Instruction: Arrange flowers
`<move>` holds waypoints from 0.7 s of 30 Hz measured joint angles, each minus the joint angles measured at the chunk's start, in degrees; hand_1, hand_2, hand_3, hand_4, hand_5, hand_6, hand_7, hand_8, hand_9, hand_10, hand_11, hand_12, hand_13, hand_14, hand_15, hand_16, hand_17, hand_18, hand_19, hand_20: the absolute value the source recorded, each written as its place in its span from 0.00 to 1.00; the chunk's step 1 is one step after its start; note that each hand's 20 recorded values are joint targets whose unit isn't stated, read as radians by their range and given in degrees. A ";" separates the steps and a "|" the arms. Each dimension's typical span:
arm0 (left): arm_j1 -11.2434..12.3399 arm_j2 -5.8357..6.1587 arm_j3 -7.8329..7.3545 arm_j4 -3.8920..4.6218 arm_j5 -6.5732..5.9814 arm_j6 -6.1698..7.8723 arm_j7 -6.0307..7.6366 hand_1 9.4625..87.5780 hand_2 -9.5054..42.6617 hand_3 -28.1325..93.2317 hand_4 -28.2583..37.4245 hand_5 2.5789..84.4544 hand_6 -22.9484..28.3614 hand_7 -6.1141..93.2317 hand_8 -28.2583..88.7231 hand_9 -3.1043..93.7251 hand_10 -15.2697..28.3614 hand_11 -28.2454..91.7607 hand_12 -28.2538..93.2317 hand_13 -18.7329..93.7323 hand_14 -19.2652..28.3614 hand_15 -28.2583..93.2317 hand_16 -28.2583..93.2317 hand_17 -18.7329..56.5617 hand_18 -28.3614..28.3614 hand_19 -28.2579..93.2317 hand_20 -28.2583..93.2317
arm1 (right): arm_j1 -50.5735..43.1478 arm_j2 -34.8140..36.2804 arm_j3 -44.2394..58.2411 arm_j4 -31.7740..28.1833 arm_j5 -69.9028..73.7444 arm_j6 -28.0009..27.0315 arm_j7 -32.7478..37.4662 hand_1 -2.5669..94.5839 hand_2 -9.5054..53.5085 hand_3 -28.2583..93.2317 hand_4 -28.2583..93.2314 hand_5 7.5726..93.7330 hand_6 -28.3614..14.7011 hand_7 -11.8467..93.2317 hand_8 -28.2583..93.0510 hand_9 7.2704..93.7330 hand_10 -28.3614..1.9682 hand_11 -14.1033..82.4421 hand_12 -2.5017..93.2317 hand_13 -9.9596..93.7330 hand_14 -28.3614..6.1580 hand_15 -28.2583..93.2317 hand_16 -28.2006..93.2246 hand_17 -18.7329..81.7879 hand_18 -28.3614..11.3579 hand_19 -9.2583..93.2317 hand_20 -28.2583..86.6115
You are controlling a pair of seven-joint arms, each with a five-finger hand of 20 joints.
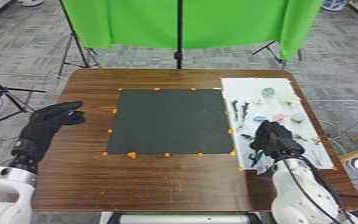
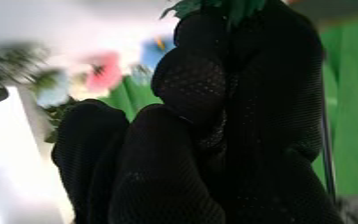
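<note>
Head view: we log our right hand (image 1: 274, 136) over the white rectangular board (image 1: 239, 85) along the desk's (image 1: 167, 187) right edge, pastel flowers (image 1: 278, 118) lying there; fingers pinch a green leafy sprig (image 2: 187, 7). Left hand (image 1: 44, 125), fingers relaxed, left edge.

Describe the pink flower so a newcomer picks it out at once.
On the brown table, right of the dark square mat, lies a white board. There, just beyond the right hand, the pink flower sits between a blue flower and a blue-green one. Only it is pink.
</note>
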 measured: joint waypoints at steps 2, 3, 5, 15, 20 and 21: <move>0.01 2.81 -0.84 2.01 -0.93 1.12 0.40 0.37 0.17 0.71 0.15 0.57 0.54 0.22 0.18 0.54 0.67 0.43 0.34 0.53 0.80 0.47 0.22 0.33 0.72 0.32 0.38 | 0.99 0.57 -0.17 -1.46 0.75 1.99 -0.21 0.93 0.00 0.00 0.74 0.84 0.54 0.47 0.42 0.93 0.51 0.62 0.45 1.00 0.86 0.82 0.46 0.93 0.46 1.00 0.73; 0.02 3.93 -1.18 2.94 -1.16 1.87 0.59 0.37 0.17 0.72 0.15 0.57 0.54 0.22 0.18 0.54 0.67 0.43 0.34 0.53 0.80 0.48 0.22 0.33 0.72 0.32 0.38 | 1.78 0.71 -0.42 -1.98 1.01 2.93 -0.35 0.93 0.00 0.00 0.74 0.84 0.54 0.47 0.42 0.92 0.51 0.62 0.45 1.00 0.86 0.82 0.46 0.93 0.46 1.00 0.73; 0.11 5.75 -1.90 4.60 -1.46 3.41 0.92 0.37 0.17 0.72 0.15 0.57 0.54 0.22 0.18 0.55 0.67 0.43 0.34 0.53 0.80 0.48 0.22 0.33 0.72 0.32 0.38 | 4.17 0.76 -1.49 -2.55 1.73 4.50 -0.65 0.93 0.00 0.00 0.74 0.84 0.54 0.47 0.42 0.93 0.51 0.62 0.45 1.00 0.86 0.82 0.45 0.93 0.46 1.00 0.73; 0.28 7.80 -1.35 10.52 -3.23 5.99 2.98 0.37 0.17 0.72 0.15 0.57 0.54 0.23 0.18 0.55 0.67 0.44 0.33 0.54 0.80 0.47 0.22 0.34 0.72 0.31 0.37 | 23.35 -3.30 -18.83 3.54 7.81 6.43 -3.90 0.93 0.00 0.00 0.74 0.84 0.54 0.47 0.42 0.92 0.51 0.63 0.44 1.00 0.86 0.83 0.45 0.93 0.47 1.00 0.73; -1.26 8.13 2.99 13.04 -3.94 8.20 5.72 0.36 0.18 0.71 0.15 0.57 0.54 0.23 0.18 0.55 0.67 0.44 0.33 0.54 0.79 0.45 0.21 0.35 0.71 0.31 0.37 | 33.14 -8.27 -29.58 11.07 9.30 6.81 -7.23 0.93 0.00 0.00 0.75 0.84 0.54 0.47 0.42 0.92 0.51 0.63 0.44 1.00 0.86 0.83 0.45 0.93 0.47 1.00 0.74; -1.75 8.25 4.16 13.49 -4.13 9.01 6.75 0.36 0.18 0.71 0.15 0.57 0.54 0.23 0.18 0.55 0.67 0.44 0.33 0.54 0.79 0.45 0.21 0.35 0.71 0.30 0.37 | 34.77 -9.33 -31.30 12.16 9.60 6.81 -7.57 0.93 0.00 0.00 0.75 0.84 0.54 0.47 0.42 0.92 0.51 0.63 0.44 1.00 0.86 0.83 0.45 0.93 0.47 1.00 0.74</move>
